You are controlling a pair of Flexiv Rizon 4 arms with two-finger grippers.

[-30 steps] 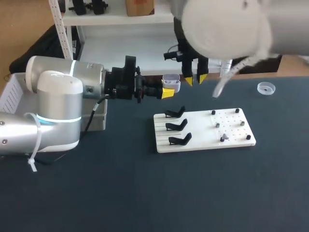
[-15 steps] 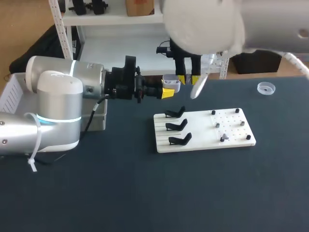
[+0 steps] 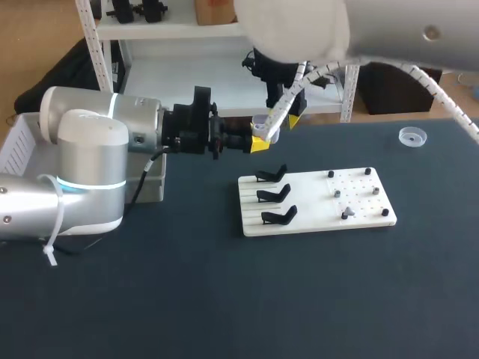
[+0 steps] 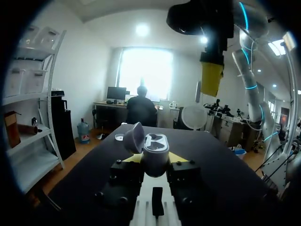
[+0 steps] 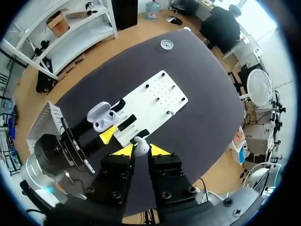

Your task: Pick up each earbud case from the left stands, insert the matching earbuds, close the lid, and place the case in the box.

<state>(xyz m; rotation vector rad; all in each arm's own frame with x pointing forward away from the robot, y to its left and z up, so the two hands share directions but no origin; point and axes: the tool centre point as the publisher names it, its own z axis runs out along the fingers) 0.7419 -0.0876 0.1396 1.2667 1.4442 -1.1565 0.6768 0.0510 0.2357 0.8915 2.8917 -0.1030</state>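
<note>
Left tool point(image 4: 155, 157) clamps case point(image 4: 155, 147), lid open; right tool point(image 5: 138, 149) pinches earbud point(image 5: 140, 146) above, beyond board point(image 3: 359, 213) far edge.

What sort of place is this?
Likely a robotics lab bench: dark table, white pegboard with black stands, left claw gripping an open white earbud case, right claw gripping a white earbud.

No word, number or sign is legible on the earbud case point(image 4: 155, 153), white board point(image 3: 310, 217) or table point(image 3: 224, 299).

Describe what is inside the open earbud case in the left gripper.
The earbud case, lid up, shows two sockets; their depths are hidden. The left gripper covers its base.
</note>
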